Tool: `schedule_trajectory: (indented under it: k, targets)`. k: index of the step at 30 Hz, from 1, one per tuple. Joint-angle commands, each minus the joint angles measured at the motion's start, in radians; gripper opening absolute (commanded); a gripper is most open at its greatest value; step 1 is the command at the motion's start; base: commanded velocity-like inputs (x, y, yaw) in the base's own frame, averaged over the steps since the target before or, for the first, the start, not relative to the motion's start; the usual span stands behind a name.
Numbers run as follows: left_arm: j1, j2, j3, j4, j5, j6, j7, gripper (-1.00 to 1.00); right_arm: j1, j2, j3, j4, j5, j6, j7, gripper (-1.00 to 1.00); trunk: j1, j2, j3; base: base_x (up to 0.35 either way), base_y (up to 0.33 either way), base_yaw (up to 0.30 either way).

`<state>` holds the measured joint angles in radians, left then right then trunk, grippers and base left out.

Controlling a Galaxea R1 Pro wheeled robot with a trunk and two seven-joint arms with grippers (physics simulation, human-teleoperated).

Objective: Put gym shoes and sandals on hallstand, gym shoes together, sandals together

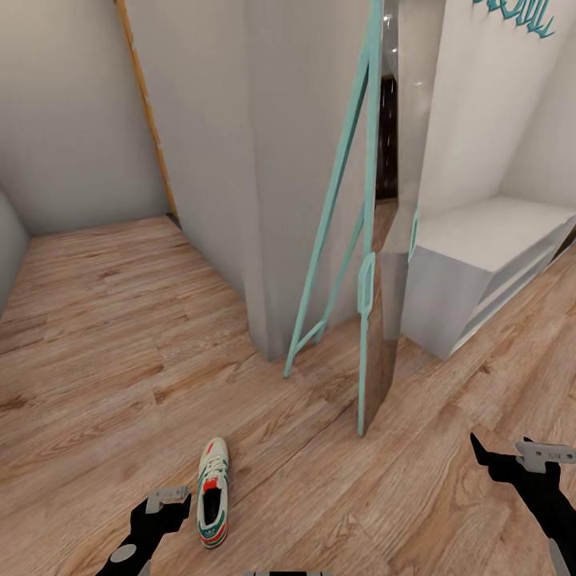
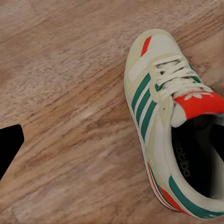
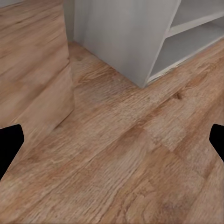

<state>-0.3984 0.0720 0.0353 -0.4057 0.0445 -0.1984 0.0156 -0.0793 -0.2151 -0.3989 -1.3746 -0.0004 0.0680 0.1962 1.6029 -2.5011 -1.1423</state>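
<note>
**Head view: one gym shoe within reach of the left pincer**

Head view is read from the left: the black left pincer (image 1: 170, 502) is seen low over the light brown wood-plank corridor floor (image 1: 96, 336), its fingers spread and empty. Just beside it lies a cream lace-up gym shoe with green stripes and red-orange patches (image 1: 213, 492), toe pointing away. It is judged light, with a soft upper and a stiffer sole; the padded heel collar is the likeliest hold. A teal-framed leaning mirror (image 1: 370, 264) stands further on, then the pale grey-white hallstand (image 1: 472, 248). The right pincer (image 1: 504, 454) is held open and empty.
</note>
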Motion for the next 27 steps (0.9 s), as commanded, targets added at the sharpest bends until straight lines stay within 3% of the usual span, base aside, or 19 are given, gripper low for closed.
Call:
schedule_trajectory:
  k: [1, 15, 27]
  targets:
    - [0.000, 0.000, -0.001, 0.001, 0.005, -0.003, 0.001, 1.00, 0.000, 0.000, -0.002, -0.001, 0.000, 0.006, 0.006, 1.00, 0.000, 0.000, -0.001, 0.000, -0.017, 0.000]
    - [0.000, 0.000, -0.002, 0.001, 0.005, -0.004, 0.001, 1.00, 0.000, 0.000, -0.003, -0.001, 0.000, 0.006, 0.006, 1.00, 0.000, 0.000, -0.001, 0.000, -0.177, 0.000]
    - [0.000, 0.000, 0.000, 0.001, 0.005, -0.004, 0.001, 1.00, 0.000, 0.000, -0.003, 0.001, 0.000, 0.006, 0.006, 1.00, 0.000, 0.000, -0.001, 0.000, -0.054, 0.000]
